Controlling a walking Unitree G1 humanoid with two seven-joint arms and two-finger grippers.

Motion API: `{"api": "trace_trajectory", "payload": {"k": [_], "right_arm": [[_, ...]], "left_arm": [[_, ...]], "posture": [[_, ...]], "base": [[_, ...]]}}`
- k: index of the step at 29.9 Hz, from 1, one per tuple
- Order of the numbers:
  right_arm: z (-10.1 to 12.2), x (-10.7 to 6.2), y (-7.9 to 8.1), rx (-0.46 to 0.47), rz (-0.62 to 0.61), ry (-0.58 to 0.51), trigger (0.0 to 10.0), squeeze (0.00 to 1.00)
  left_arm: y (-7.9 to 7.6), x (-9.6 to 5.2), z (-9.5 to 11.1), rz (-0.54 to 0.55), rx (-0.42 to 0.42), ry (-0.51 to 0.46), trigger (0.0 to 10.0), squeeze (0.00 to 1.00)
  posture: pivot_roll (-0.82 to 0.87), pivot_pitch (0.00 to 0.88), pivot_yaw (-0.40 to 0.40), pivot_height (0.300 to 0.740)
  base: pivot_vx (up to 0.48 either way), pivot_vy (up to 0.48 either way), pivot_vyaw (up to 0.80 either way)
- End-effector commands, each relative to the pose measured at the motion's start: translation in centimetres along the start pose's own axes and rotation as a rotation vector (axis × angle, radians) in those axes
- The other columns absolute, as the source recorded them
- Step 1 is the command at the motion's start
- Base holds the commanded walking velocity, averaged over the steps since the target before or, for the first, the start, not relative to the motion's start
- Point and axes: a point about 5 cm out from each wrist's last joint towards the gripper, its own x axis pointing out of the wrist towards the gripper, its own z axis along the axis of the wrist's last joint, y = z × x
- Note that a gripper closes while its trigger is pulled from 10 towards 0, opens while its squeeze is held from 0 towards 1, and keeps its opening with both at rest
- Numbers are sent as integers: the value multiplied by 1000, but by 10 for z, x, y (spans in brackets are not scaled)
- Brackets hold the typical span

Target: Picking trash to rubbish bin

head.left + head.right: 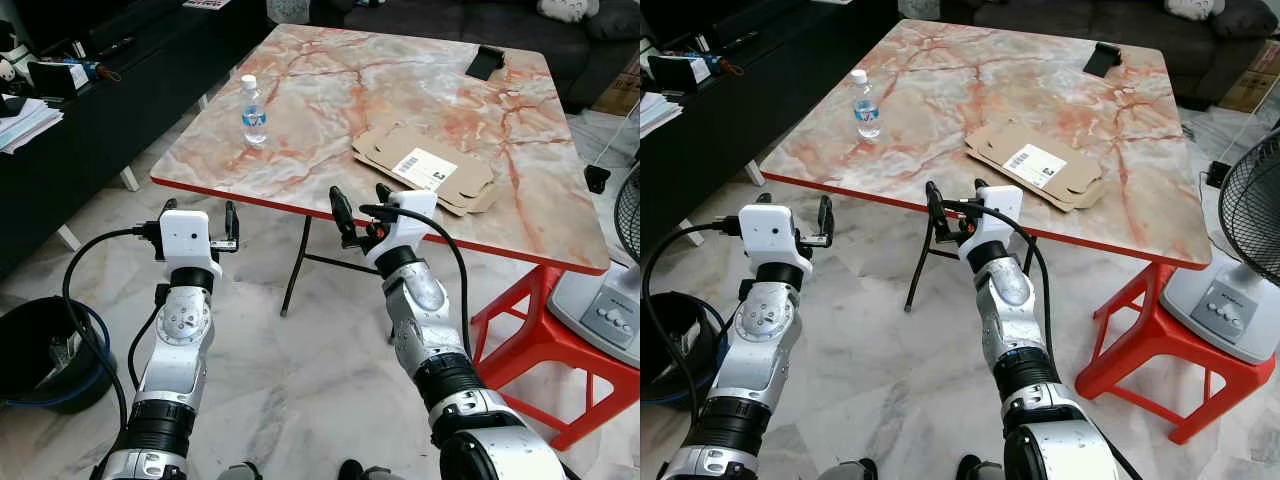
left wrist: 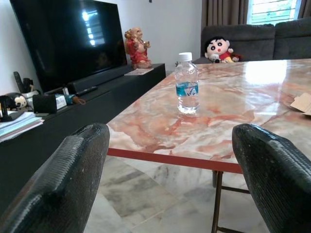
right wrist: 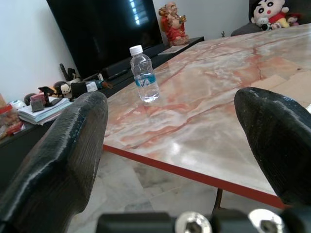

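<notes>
Left gripper (image 1: 200, 223) and right gripper (image 1: 358, 213): both spread, empty, held short of the table (image 1: 330, 160) edge. Nothing binned yet, by my reading. On the table: one plastic bottle (image 1: 254, 111), one flattened cardboard box (image 1: 428, 168). One dark bin (image 1: 40, 350) on the floor, left.

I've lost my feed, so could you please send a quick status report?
Left gripper and right gripper open, empty, short of the table edge. Water bottle upright on the table, flattened cardboard beside it. Nothing in the way.
</notes>
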Motion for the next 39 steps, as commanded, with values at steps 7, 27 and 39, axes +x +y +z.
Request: {"api": "trace_trajectory", "payload": {"k": [7,27,39], "right_arm": [[2,1,2,4,6,-1,10000,1000],[-1,0,12,-65,78,23,10000,0],[1,0,13,-31,69,13,10000,0]], "left_arm": [[2,0,1,-1,-18,18,10000,1000],[5,0,-1,32,-21,62,10000,0],[4,0,0,28,-22,64,10000,0]], "posture": [[114,171,-28,740],[113,173,-28,740],[112,158,-30,740]], "base": [[0,0,0],[155,0,120],[364,0,67]]}}
